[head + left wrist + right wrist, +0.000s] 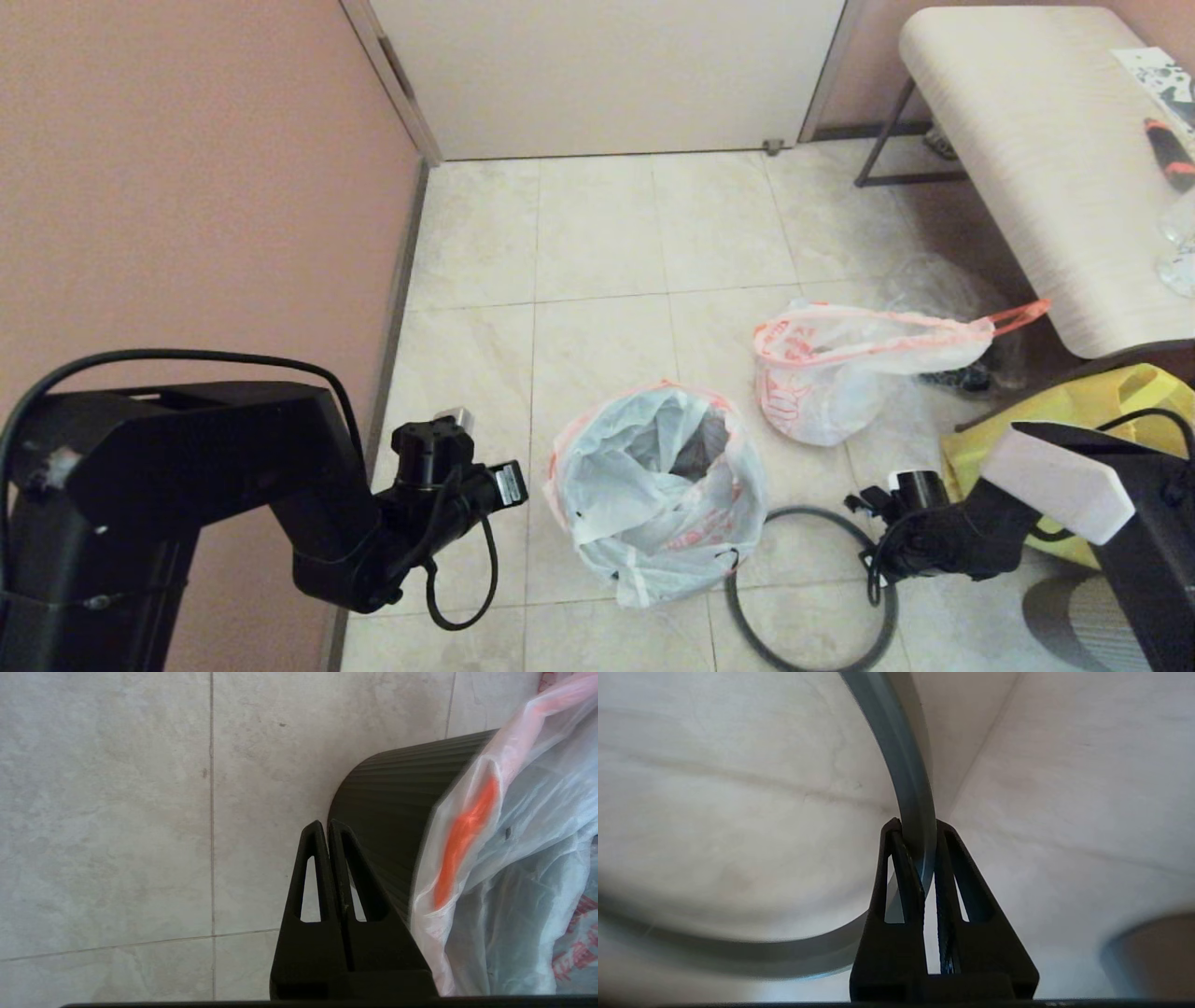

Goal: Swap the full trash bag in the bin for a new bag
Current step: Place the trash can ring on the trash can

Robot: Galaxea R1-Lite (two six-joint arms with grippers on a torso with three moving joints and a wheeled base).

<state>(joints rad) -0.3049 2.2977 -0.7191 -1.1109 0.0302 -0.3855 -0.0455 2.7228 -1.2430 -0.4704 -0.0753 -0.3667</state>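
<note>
The bin [397, 812], black and ribbed, stands mid-floor with the new bag [653, 485] draped over its mouth, its orange hem [462, 835] hanging down the outside. The dark grey rim ring [810, 509] lies on the tiles just right of the bin. My right gripper [915, 826] is shut on the ring [901, 765], at its right side, low over the floor. My left gripper [325, 823] hangs shut and empty beside the bin's left wall, not touching the bag.
The full white bag [831, 383] with orange print sits on the floor behind the ring. A yellow bag [1083, 401] lies in front of the pale bench's near end at the right. A pink wall [187, 187] runs close along the left.
</note>
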